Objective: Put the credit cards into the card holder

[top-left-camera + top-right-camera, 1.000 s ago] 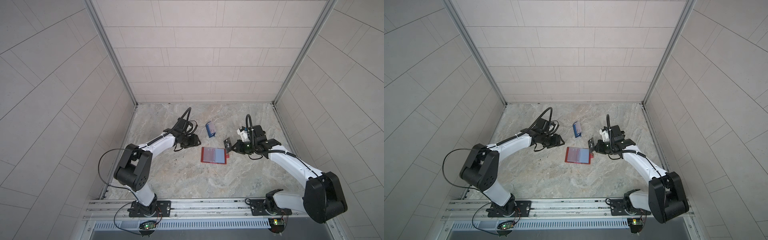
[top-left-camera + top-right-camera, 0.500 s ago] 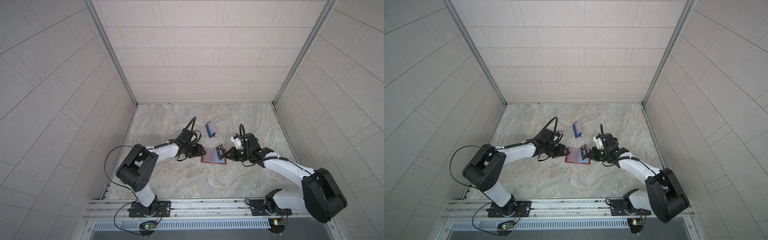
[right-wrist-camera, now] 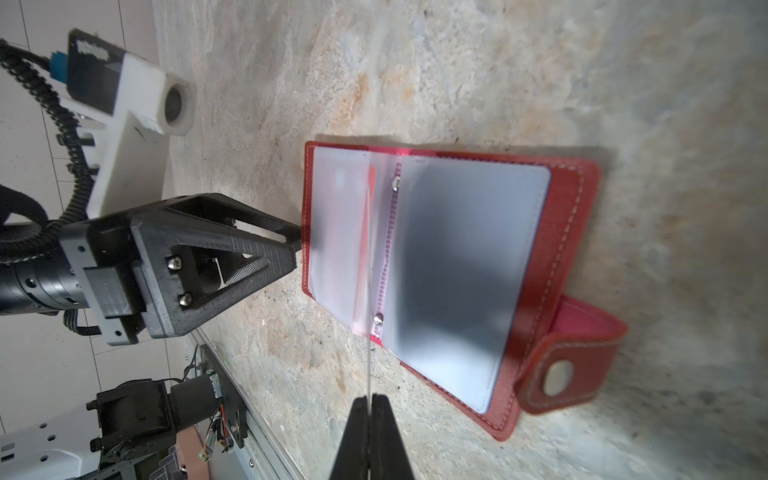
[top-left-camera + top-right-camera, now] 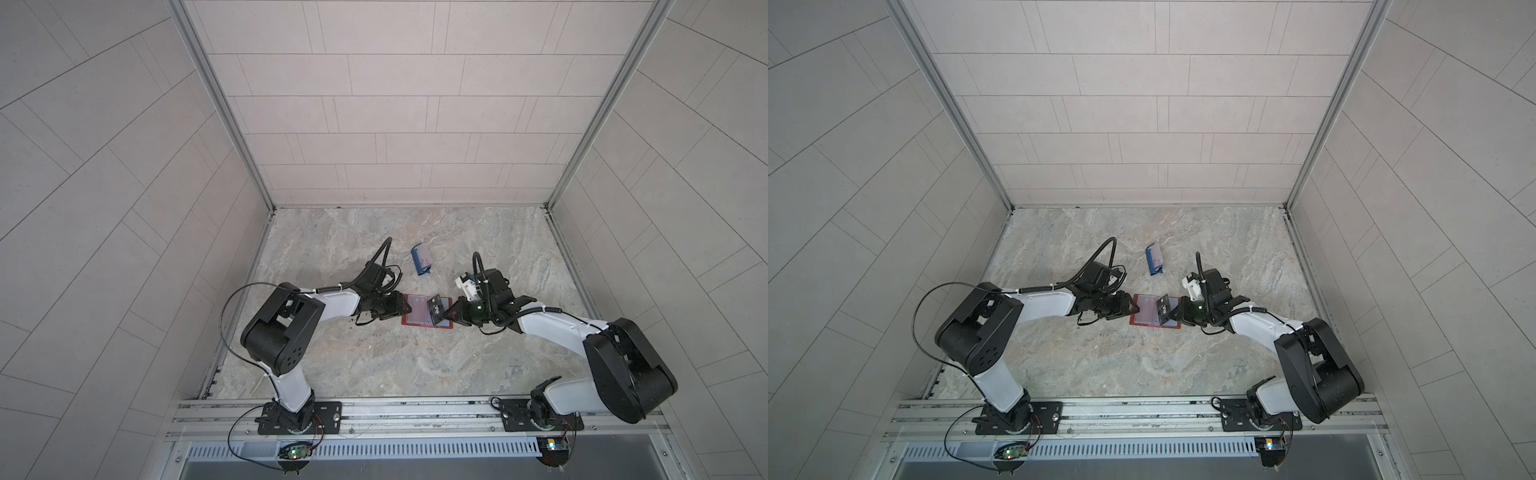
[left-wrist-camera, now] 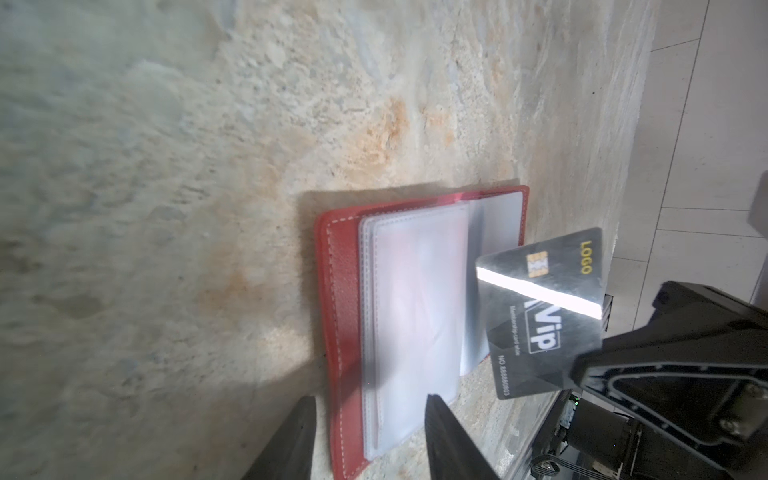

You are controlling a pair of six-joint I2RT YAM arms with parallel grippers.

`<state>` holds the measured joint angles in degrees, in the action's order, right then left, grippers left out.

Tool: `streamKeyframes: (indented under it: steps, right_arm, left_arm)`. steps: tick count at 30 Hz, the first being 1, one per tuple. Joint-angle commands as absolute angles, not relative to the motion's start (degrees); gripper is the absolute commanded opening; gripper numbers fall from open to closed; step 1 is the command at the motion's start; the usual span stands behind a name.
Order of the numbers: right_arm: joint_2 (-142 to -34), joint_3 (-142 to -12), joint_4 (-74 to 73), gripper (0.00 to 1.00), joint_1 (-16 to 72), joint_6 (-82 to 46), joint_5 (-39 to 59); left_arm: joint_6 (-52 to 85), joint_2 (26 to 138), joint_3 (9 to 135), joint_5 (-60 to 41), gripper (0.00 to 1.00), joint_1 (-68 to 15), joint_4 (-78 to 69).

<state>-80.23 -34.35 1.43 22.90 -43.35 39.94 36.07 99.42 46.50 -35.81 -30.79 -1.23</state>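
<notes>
The holder [image 3: 571,216] lies open on the tabletop [image 4: 374,361]. The right jaws clench the black card [image 5: 540,324], tilted over the sleeves [image 3: 469,257] for insertion. The left jaws, parted, straddle the holder's opposite edge, probably to steady it.

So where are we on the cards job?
Done: the card holder lies open, sleeves up. In hand: the right gripper is shut on the black VIP card, held over the sleeves; the left gripper is open at the holder's edge. Left: seat that card; a pale card seems to stand in the blue stand.
</notes>
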Motion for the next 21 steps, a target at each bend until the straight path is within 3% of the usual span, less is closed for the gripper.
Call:
streamKeyframes:
  steps: [1, 21]
  right_arm:
    - [-80.5, -33.9, -0.1, 0.0, 23.2, -44.2, 40.3]
    - [-84.2, -33.2, -4.3, 0.0, 23.3, -43.8, 40.4]
  left_arm:
    - [36.9, 99.5, 45.0, -36.9, 0.45, -31.3, -2.6]
    - [39.0, 98.8, 41.5, -36.1, 0.33, -33.0, -4.2]
